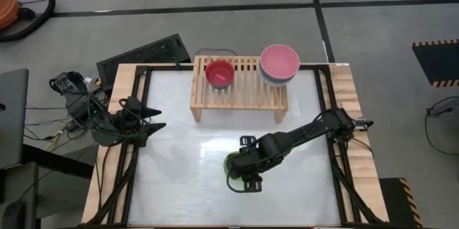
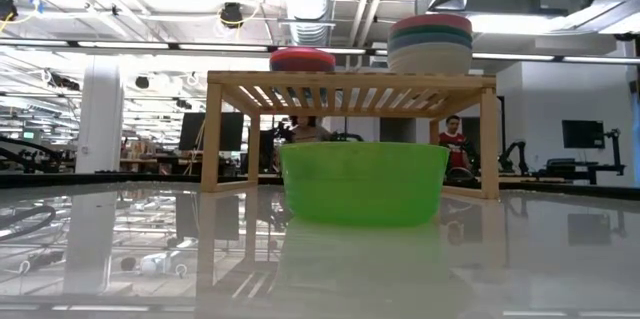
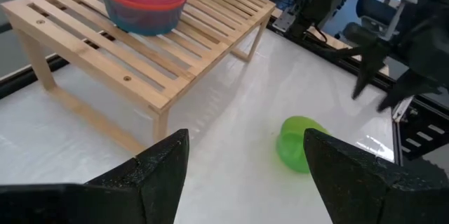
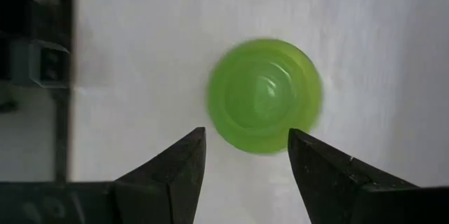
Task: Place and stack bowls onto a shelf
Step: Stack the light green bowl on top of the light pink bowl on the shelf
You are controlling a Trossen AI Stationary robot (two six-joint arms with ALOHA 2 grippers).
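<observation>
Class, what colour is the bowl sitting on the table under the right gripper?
Lime green. The bowl shows best in the right wrist view, below the open right gripper.

We see white table (image 1: 179,186) spreading under right pincer (image 1: 241,174). Black keyboard (image 1: 143,55) lies well beyond pincer, off to its left, past table's far corner. Orange vacuum (image 1: 6,6) with black hose sits farther still that way. Yellow-and-black-edged dark mat (image 1: 436,60) lies on floor far to pincer's right. In low view we note person in red top (image 2: 453,145) in room behind, dark monitor (image 2: 582,134) alongside.
</observation>
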